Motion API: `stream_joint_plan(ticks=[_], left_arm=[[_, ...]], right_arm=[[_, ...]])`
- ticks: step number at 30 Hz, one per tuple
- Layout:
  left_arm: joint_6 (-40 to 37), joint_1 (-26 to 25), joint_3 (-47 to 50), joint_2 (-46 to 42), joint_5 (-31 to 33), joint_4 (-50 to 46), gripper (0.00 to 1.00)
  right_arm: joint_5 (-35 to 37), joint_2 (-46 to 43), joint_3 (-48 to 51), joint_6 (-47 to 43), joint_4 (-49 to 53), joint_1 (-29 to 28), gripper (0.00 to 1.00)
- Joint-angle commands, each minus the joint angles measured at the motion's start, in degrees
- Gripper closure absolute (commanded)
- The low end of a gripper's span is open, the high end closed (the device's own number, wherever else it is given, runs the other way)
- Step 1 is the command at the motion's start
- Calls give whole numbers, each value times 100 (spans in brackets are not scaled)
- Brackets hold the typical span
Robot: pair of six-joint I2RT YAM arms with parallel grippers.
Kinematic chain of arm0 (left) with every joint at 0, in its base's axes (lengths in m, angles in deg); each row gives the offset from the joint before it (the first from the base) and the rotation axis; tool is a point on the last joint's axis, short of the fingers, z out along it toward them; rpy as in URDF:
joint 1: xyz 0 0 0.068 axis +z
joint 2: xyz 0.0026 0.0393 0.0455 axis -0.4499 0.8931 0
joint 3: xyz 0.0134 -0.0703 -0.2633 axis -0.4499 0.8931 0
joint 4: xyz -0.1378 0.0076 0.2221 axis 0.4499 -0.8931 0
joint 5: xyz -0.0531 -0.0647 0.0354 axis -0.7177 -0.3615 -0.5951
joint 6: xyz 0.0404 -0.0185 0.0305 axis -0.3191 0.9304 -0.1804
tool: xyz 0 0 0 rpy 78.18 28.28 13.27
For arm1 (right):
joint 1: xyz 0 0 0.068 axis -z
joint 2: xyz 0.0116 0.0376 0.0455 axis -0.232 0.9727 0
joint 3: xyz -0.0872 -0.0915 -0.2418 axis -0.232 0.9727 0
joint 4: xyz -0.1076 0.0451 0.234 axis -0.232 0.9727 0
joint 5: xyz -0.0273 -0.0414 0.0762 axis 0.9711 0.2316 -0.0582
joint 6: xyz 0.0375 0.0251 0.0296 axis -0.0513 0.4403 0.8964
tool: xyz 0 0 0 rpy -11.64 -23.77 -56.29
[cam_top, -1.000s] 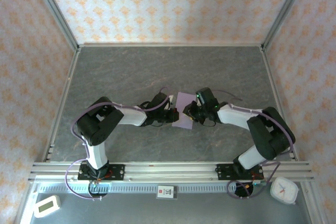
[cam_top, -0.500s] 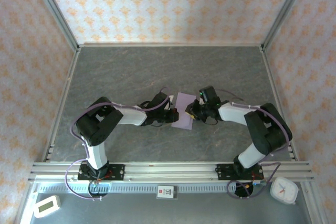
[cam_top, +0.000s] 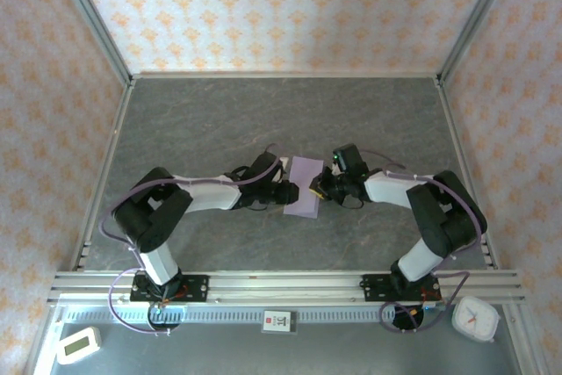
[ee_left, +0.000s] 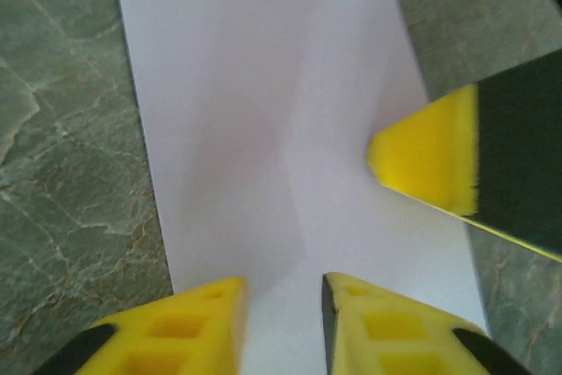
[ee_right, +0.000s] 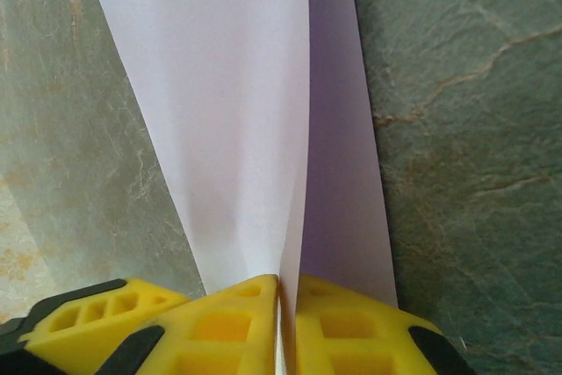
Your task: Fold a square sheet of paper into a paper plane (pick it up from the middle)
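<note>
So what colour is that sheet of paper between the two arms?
Plain pale lavender. The sheet of paper shows best in the left wrist view.

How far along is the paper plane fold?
Done: the sheet looks doubled over along one long crease; two layers show in the right wrist view. In hand: the right tool is pinched shut on that fold, the left tool stands open over the sheet's edge. Left: corner folds, nose and wings; no dart shape yet.
</note>
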Motion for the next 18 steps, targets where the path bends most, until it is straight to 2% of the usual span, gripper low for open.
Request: stream_joint_plan(ticks=[1,4,8,12,18], left_arm=[[-359,-11,-81,-325,216,-247,54],[-593,-147,-83,-539,391,-393,44],[-978,-506,-235,-778,839,-797,35],[-1366,-1002,-397,-846,1425,-1194,30],[-1735,-1634,-495,-673,2172,-1332,28]], right_arm=[[-89,35,-6,-34,-147,20,86],[-132,30,-6,-34,-159,18,86],[-146,25,-15,-29,-150,23,86],[-140,30,-15,-29,-150,22,86],[-154,40,-6,-23,-141,26,86]])
